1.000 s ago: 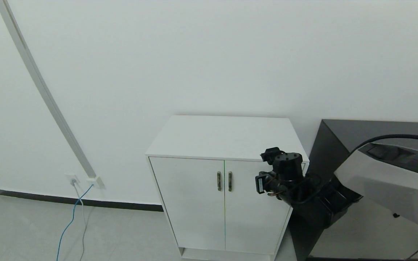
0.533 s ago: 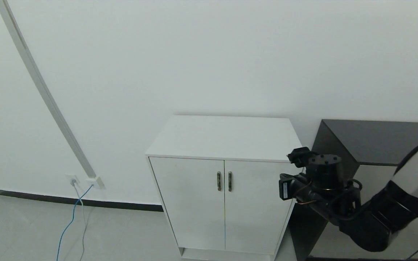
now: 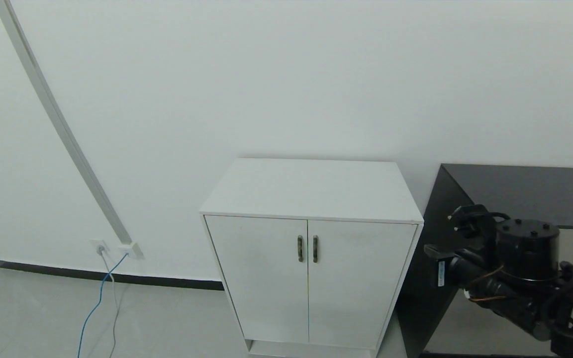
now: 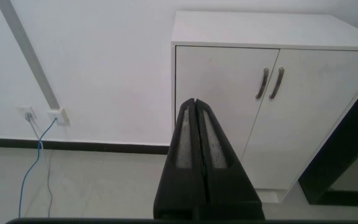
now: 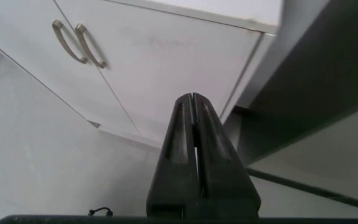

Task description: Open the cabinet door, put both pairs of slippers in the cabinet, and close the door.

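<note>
A white cabinet (image 3: 311,189) stands against the wall with both doors shut and two dark handles (image 3: 307,248) side by side at the middle seam. My right arm's wrist (image 3: 520,263) hangs to the right of the cabinet, in front of the black furniture. My right gripper (image 5: 194,98) is shut on nothing, pointing down towards the cabinet's lower right corner (image 5: 229,112), with the handles (image 5: 79,43) off to one side. My left gripper (image 4: 194,102) is also shut and holds nothing. It is some way back from the cabinet (image 4: 229,81), level with its left door.
A black cabinet (image 3: 515,184) stands a little apart from the white one's right side. A wall socket with a blue cable (image 3: 98,293) sits low at the left, under a slanted white cable duct (image 3: 62,124). Grey floor (image 3: 157,323) lies open in front and to the left.
My right arm has swung to the right, from in front of the cabinet's right door to in front of the black furniture. The doors have stayed shut.
</note>
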You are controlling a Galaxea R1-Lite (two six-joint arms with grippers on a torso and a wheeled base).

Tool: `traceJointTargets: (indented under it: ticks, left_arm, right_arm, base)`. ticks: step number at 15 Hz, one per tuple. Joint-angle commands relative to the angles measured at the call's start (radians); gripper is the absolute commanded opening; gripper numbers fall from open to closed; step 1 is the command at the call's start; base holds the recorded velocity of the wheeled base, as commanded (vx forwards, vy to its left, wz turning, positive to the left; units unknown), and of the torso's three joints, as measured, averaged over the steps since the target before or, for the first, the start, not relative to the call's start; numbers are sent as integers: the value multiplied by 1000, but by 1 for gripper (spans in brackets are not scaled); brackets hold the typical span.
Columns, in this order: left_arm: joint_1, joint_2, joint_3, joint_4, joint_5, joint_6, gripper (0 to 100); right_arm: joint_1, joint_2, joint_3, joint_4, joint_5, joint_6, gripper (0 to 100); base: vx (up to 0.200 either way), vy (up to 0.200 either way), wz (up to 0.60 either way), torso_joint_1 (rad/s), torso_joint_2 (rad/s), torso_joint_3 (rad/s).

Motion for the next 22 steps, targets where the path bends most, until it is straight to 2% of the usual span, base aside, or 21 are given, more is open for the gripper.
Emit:
traceJointTargets:
  ticks: [1,9,13,15,22]
  left_arm:
    - [1,1,0,0,0,0,0]
    - [1,1,0,0,0,0,0]
    - [1,1,0,0,2,0,0]
    - [1,1,0,0,0,0,0]
    - [1,1,0,0,0,0,0]
  right_arm:
    - [-29,-130,86,0,-1,-1,0]
    - [-152,-419,316,6,3,-3,0]
    - [-156,-523,414,7,1,-4,0]
    - [-172,-581,420,66,1,-1,0]
    - [-182,-959,408,458,18,-10,0]
  base:
    - [0,0,0,0,0,0]
    - [0,0,0,0,0,0]
    - [0,0,0,0,0,0]
    - [0,0,0,0,0,0]
    - [0,0,0,0,0,0]
